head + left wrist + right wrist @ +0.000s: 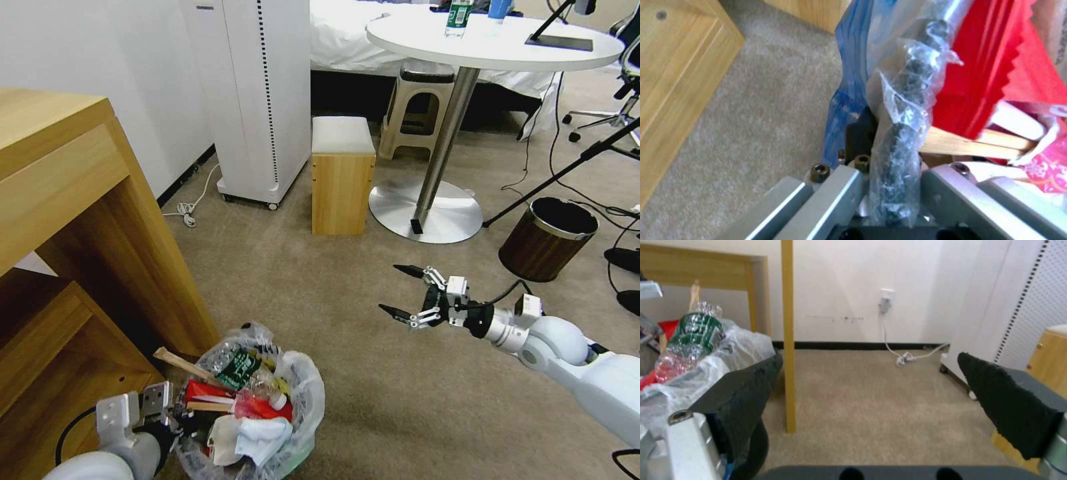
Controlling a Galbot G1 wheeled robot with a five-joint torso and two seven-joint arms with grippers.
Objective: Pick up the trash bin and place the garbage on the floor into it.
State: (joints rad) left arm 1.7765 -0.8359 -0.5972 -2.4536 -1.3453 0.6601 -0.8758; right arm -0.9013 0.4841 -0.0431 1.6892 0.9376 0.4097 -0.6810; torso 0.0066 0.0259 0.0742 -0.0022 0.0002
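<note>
The trash bin (303, 400), lined with a crinkly plastic bag, is at the bottom left of the head view. It is piled with garbage: a green-label bottle (237, 368), a wooden stick (179, 363), red wrappers (217, 392) and white crumpled pieces (257, 437). My left gripper (175, 419) is shut on the bin's near-left rim. In the left wrist view the bag-wrapped rim (902, 140) runs between the jaws of the left gripper (896, 200). My right gripper (405, 292) hovers open over the carpet floor (400, 400), to the right of the bin, holding nothing.
A wooden desk (67, 200) stands close on the left of the bin. Farther off are a brown wood-look bin (547, 237), a small wooden stool (343, 177), a round table's metal base (427, 210), a white appliance (257, 100) and a floor cable (190, 210).
</note>
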